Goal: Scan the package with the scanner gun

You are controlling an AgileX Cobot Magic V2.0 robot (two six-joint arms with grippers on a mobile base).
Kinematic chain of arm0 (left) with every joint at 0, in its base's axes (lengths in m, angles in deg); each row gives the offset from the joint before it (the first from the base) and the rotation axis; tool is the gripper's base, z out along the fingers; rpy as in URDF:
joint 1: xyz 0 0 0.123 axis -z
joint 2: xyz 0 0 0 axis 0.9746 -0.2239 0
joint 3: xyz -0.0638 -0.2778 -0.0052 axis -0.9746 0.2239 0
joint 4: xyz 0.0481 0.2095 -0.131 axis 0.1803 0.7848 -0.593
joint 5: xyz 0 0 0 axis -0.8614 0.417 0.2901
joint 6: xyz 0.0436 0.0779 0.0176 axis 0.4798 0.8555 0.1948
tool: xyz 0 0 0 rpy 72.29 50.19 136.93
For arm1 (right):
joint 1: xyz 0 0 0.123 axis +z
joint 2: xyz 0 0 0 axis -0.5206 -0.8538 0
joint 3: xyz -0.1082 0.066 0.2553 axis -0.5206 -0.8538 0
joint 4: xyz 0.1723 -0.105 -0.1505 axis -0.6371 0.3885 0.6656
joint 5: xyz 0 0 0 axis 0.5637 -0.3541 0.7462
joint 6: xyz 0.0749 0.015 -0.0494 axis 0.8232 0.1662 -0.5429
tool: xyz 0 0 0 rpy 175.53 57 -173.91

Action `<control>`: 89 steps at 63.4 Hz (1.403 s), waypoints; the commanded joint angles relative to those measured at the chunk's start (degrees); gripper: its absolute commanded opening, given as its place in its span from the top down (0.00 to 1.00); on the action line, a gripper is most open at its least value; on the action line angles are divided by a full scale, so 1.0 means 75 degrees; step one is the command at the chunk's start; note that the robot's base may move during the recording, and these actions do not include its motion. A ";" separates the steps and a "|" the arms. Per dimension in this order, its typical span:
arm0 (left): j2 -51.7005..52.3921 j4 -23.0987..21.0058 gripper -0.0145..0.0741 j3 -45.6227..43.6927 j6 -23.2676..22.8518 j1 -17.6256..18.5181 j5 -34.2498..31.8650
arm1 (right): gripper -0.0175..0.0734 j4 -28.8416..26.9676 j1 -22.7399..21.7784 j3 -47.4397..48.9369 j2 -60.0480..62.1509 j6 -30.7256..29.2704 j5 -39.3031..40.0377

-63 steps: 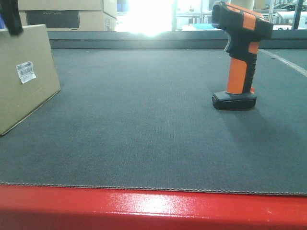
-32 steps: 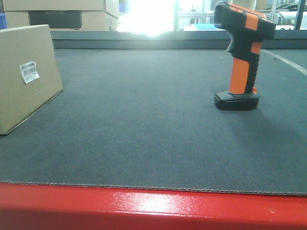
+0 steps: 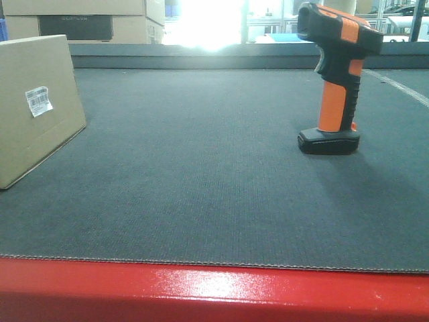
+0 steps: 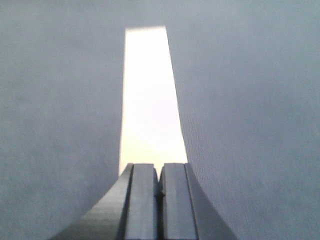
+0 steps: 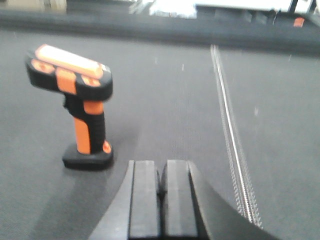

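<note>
The package, a plain brown box with a small white barcode label, stands on edge at the left of the dark mat. The scanner gun, black head and orange handle, stands upright on its black base at the right. In the right wrist view the scanner gun is ahead and to the left of my right gripper, which is shut and empty. My left gripper is shut on nothing above a pale washed-out strip, apparently the package's narrow top edge. Neither gripper shows in the front view.
Larger cardboard boxes with a dark panel stand behind the mat at the back left. A red table edge runs along the front. A white line crosses the mat right of the right gripper.
A black gripper tip that was at the package's top left corner two seconds ago has left the front view. The package and the scanner gun stay about where they were.
</note>
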 commanded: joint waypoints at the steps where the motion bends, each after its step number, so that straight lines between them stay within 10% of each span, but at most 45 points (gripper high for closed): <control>1: 0.0804 0.0009 0.96 0.0759 -0.0023 0.0048 -0.1285 | 0.98 -0.0010 -0.0015 -0.0064 0.0706 0.0016 -0.0249; 67: 0.3187 0.0009 0.96 0.1896 -0.0023 0.0048 -0.1266 | 0.98 -0.0010 -0.0015 -0.0064 0.2313 0.0016 -0.0864; 75: 0.3387 0.1293 0.96 0.2053 -0.0063 0.0048 -0.1120 | 0.98 -0.0010 -0.0015 -0.0064 0.2313 0.0016 -0.0864; 89: 0.4797 0.0582 0.96 0.3150 -0.0089 -0.0171 -0.1092 | 0.98 -0.0010 -0.0015 -0.0064 0.2313 0.0016 -0.0864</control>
